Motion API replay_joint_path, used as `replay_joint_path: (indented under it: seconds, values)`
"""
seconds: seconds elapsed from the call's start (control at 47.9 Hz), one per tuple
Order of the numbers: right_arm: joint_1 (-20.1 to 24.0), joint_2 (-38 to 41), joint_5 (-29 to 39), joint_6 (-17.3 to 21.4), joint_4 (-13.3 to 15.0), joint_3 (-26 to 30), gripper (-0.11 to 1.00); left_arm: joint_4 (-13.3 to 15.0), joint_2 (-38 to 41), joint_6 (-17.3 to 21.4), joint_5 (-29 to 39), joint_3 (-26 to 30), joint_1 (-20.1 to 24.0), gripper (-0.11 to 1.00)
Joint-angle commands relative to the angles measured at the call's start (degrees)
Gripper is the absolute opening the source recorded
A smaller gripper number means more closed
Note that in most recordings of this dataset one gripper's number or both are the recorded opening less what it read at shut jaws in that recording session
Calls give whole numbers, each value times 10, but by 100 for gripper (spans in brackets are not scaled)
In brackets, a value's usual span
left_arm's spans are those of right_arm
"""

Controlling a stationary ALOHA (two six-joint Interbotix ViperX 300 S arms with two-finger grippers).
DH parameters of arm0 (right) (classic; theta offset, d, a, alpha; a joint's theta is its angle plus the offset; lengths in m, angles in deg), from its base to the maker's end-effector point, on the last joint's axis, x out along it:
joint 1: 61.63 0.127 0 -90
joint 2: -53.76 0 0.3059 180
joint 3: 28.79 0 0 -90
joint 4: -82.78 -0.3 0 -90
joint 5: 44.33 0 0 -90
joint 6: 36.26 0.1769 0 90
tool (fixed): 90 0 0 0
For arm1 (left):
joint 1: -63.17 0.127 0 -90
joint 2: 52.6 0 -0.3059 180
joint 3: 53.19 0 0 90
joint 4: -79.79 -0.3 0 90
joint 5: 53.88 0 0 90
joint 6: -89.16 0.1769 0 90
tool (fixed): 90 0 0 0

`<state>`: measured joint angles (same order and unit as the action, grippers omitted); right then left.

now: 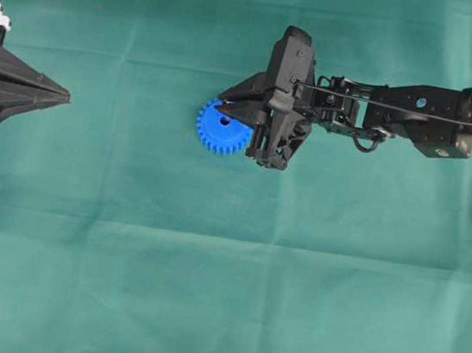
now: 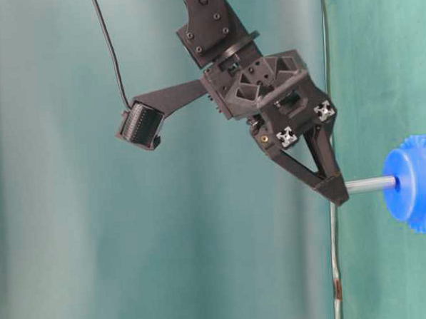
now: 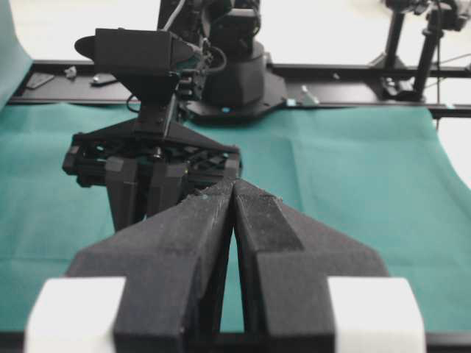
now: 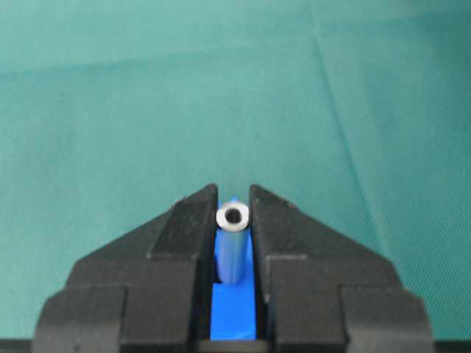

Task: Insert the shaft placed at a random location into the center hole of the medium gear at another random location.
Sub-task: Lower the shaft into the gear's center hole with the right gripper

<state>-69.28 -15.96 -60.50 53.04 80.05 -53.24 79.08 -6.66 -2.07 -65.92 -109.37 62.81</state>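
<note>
The work surface is a table covered with a green cloth (image 1: 117,283) that shows faint fold creases running across it. In the left wrist view, a black frame rail (image 3: 353,72) borders the far edge of the cloth, with black stands (image 3: 429,44) behind it against a pale background.

The medium gear (image 1: 216,130) lies flat on the cloth near the centre of the table, slightly toward the far edge in the overhead view. The right gripper (image 2: 336,189) is positioned directly over it, and its jaws are clamped on the shaft (image 2: 371,185). In the table-level view the shaft extends from the fingertips to the raised hub of the gear, and its lower end meets the hub at the centre hole; how deep it sits cannot be determined. In the right wrist view the shaft's hollow end shows between the two fingers, with blue plastic beneath.

The left gripper (image 1: 65,98) is at the left edge of the table, well apart from the gear, jaws closed together and holding nothing.
</note>
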Motion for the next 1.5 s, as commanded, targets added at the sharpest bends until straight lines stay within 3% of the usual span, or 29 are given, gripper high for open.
replay_joint_path:
  seconds: [0.0,0.417,0.981,1.481]
  values:
    - [2,-7,-4,8,-2,10,13,-1,4,-1,-3,12,1,0]
    - [1,-46,-1,6,0,9,13,-1,4,-2,-2,13,1,0]
    - [4,-3,-10,14,-4,8,13,-1,4,-2,-3,13,2,0]
    - [4,-10,-12,15,-4,6,13,-1,4,-3,-3,13,2,0]
